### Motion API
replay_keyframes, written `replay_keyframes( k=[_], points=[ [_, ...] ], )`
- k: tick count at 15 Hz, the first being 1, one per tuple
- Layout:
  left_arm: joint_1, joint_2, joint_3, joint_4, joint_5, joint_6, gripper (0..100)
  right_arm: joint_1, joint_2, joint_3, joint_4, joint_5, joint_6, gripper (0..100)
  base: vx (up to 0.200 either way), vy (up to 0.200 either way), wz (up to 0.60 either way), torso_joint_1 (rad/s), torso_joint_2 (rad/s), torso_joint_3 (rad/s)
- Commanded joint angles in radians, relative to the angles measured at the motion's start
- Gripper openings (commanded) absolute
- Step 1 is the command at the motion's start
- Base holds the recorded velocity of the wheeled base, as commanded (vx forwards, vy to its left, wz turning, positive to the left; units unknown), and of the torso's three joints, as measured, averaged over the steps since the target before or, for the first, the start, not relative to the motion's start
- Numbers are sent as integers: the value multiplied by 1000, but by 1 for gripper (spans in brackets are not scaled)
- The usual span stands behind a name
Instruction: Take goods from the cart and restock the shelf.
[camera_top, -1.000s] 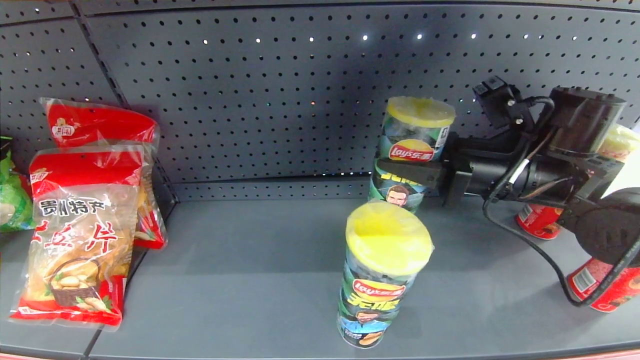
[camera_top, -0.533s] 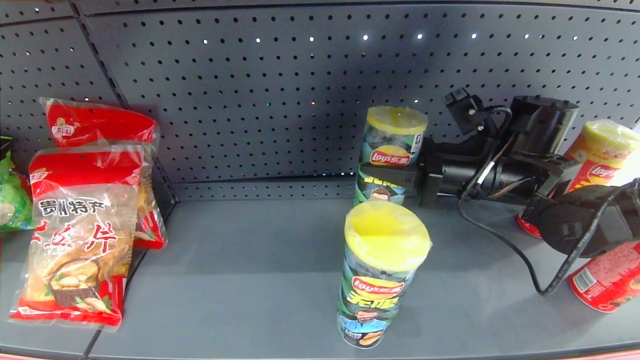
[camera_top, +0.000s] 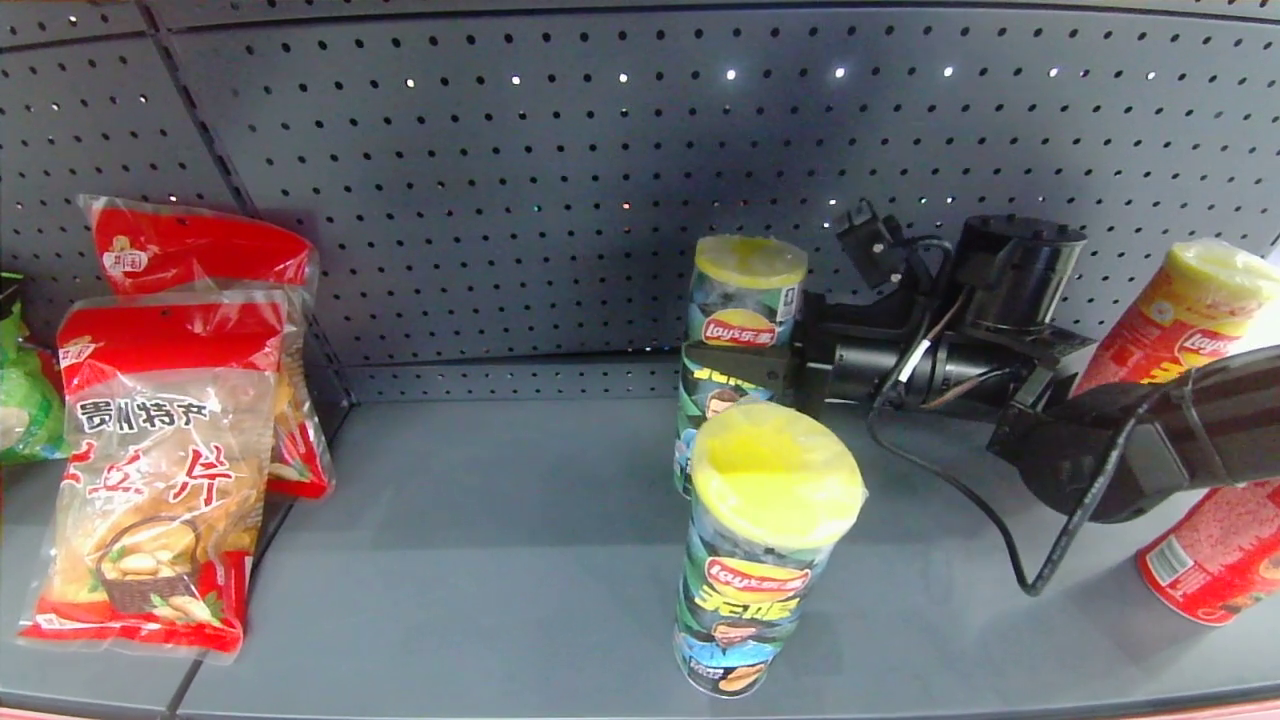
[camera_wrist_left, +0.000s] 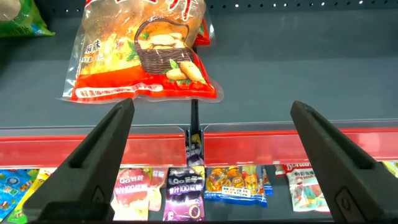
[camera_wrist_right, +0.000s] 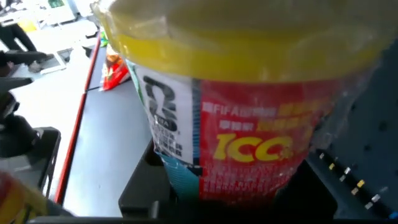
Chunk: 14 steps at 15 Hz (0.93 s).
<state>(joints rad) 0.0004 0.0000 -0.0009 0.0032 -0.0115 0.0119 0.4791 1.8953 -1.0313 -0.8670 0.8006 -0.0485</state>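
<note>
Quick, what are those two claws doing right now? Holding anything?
Left gripper: open, holding nothing.
Right gripper: shut on a chips can.

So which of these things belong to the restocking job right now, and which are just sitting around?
In the job: the held can with the yellow lid, the right gripper shut on it, the shelf.
Just there: the front can, the red cans, the snack bags, the open left gripper.
</note>
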Motion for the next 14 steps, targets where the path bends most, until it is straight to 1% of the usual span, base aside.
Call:
replay_keyframes(
  k=[1, 6, 8, 10, 14],
  points=[
    [0, 2, -1, 0, 1, 0, 100, 18, 13, 0, -4, -20, 18, 0, 0, 0, 0, 0, 0, 0],
    [0, 2, -1, 0, 1, 0, 100, 21, 14, 13, -4, -43, 27, 0, 0, 0, 0, 0, 0, 0],
    [1, 2, -1, 0, -1, 0, 100, 21, 19, 23, -9, -78, 38, 0, 0, 0, 0, 0, 0, 0],
    [0, 2, 1, 0, -1, 0, 100, 21, 18, 48, -38, -81, 55, 0, 0, 0, 0, 0, 0, 0],
    [1, 2, 1, 0, -1, 0, 100, 18, 10, 73, -43, -81, 56, 0, 0, 0, 0, 0, 0, 0]
  ],
)
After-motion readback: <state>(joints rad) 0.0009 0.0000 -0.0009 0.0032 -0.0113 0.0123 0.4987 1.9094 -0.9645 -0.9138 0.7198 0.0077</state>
